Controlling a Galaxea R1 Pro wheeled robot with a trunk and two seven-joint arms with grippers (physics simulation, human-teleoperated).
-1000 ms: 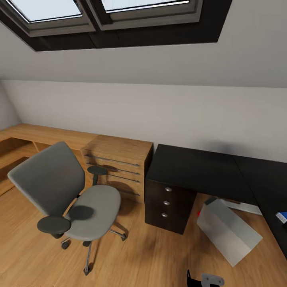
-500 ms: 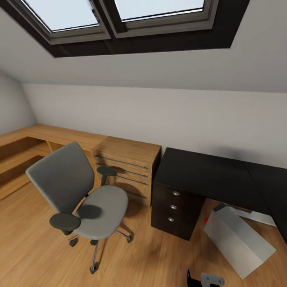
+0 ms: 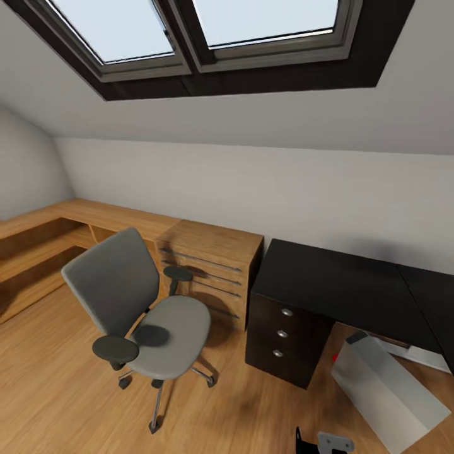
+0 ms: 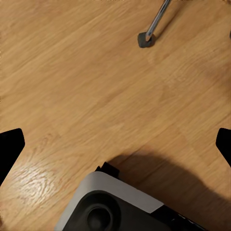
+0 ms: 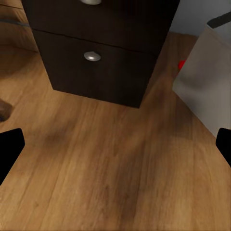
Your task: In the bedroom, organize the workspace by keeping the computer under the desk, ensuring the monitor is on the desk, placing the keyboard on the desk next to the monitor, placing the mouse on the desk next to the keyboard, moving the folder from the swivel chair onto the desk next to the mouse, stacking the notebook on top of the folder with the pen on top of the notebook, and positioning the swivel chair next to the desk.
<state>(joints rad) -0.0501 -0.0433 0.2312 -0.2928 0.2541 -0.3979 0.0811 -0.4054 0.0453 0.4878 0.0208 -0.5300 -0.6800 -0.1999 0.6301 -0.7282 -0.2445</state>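
Grey swivel chair (image 3: 142, 315) sits well apart from the black desk (image 3: 334, 280) with my left claw (image 4: 115, 144) and right claw (image 5: 115, 144) both spread, empty – rolling closer, I risk clipping the tilted computer (image 3: 388, 394) (lying half under the desk).

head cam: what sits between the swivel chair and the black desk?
In the head view, a light-wood drawer chest stands against the wall between the swivel chair and the desk; nearer the camera, that stretch is bare wood floor.
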